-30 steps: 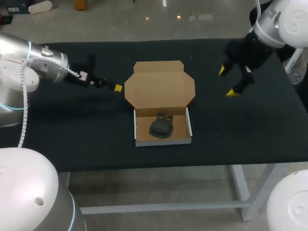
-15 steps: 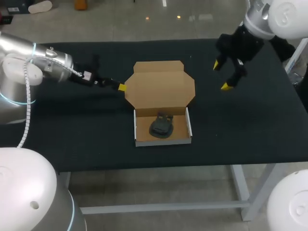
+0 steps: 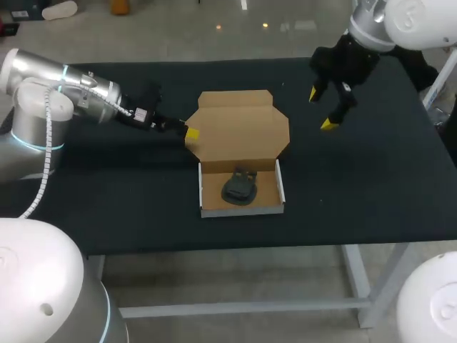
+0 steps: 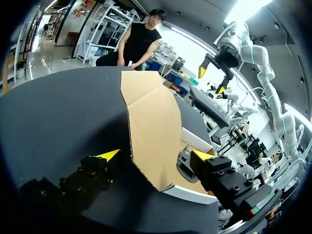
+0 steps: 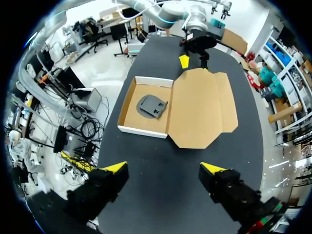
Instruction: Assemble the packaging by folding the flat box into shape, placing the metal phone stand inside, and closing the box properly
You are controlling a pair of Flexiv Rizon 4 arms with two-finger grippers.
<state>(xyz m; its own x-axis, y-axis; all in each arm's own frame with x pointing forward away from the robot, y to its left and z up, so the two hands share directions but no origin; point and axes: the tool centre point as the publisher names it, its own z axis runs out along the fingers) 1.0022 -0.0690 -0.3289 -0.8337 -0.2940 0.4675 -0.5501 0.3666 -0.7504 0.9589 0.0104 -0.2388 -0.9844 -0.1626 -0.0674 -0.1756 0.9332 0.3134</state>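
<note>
A cardboard box tray (image 3: pixel 207 191) sits mid-table with the dark metal phone stand (image 3: pixel 239 187) lying inside. Its lid (image 3: pixel 239 128) lies spread open behind the tray. My left gripper (image 3: pixel 189 133) is at the lid's left edge, open. In the left wrist view the lid's corner (image 4: pixel 153 146) lies between the left gripper's (image 4: pixel 155 155) spread fingers, with the stand (image 4: pixel 185 165) just beyond. My right gripper (image 3: pixel 319 108) hangs open above the table, right of and behind the lid. In the right wrist view the right gripper (image 5: pixel 164 167) looks down on the tray (image 5: pixel 127 111), stand (image 5: pixel 151 106) and lid (image 5: pixel 202 114).
The black table (image 3: pixel 107 193) carries only the box. Its front edge runs close below the tray. My left arm (image 3: pixel 93 96) stretches low across the table's left side toward the lid.
My left gripper has slid right until its yellow tip reached the lid's left edge. My right gripper has moved left and toward the table's back. Box and stand have not moved.
</note>
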